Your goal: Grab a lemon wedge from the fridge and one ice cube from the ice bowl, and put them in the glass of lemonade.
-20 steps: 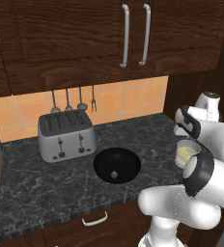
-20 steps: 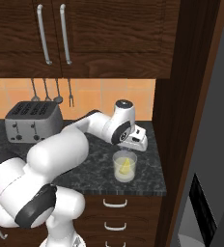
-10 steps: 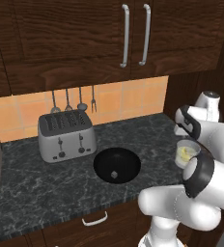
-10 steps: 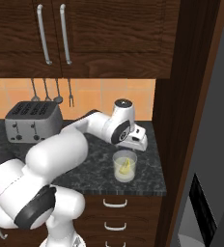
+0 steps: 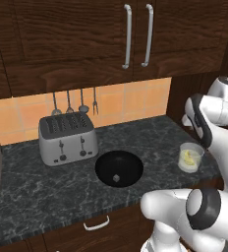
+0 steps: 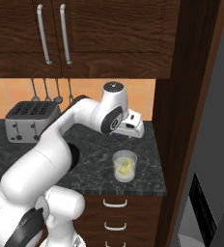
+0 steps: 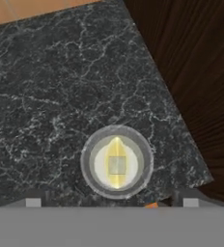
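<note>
Glass of lemonade (image 6: 124,167) stands near the counter's (image 5: 47,182) right end, at 3 o'clock from the black bowl (image 5: 119,168); a lemon wedge (image 7: 116,145) and an ice cube (image 7: 117,165) sit in it. One ice cube (image 5: 116,178) lies in the bowl. Gripper (image 6: 133,129) hangs above the glass at its 12 o'clock, holding nothing; its fingers stand wide open.

A dark, white-veined marble surface (image 5: 47,187) runs along under the orange tiled wall. On it, towards the back, stands a silver four-slot toaster (image 5: 68,138). Just beside the toaster, nearer the front edge, sits a round, shallow, glossy black bowl (image 5: 119,168) with one small pale ice cube (image 5: 116,178) inside. Well apart from it, near the surface's end by the dark wooden panel, stands a short clear glass of pale lemonade (image 6: 124,166).
</note>
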### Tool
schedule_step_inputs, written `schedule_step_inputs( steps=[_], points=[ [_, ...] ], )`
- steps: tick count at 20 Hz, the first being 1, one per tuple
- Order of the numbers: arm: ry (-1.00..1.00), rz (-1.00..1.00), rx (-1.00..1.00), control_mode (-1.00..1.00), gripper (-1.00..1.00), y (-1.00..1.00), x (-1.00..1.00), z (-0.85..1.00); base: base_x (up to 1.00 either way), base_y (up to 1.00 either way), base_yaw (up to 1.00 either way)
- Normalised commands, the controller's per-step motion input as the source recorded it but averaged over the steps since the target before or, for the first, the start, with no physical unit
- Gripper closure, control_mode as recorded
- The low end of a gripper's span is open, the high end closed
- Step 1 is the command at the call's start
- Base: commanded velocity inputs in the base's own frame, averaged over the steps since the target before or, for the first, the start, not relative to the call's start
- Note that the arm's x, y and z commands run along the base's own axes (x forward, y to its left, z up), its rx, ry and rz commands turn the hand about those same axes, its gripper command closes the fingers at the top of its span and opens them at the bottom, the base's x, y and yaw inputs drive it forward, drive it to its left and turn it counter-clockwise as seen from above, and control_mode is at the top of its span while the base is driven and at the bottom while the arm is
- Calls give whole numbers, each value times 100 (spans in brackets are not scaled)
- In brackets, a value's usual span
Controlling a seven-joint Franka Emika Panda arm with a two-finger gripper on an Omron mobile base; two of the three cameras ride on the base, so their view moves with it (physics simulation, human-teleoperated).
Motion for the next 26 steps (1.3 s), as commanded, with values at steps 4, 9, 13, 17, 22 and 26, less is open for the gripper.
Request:
schedule_step_inputs(
  steps=[4,9,13,17,22,26],
  points=[
    [-18,0,1,-100,-100,19,-1,29,0,0,0],
    [-19,0,0,-100,-100,25,-15,18,0,0,0],
    [-16,2,0,-100,-100,31,-41,14,0,0,0],
    [-8,7,0,-100,-100,41,-70,13,0,0,0],
    [-5,4,0,-100,-100,48,-61,18,0,0,0],
    [-2,0,-3,-100,-100,68,-48,57,0,0,0]
  ],
)
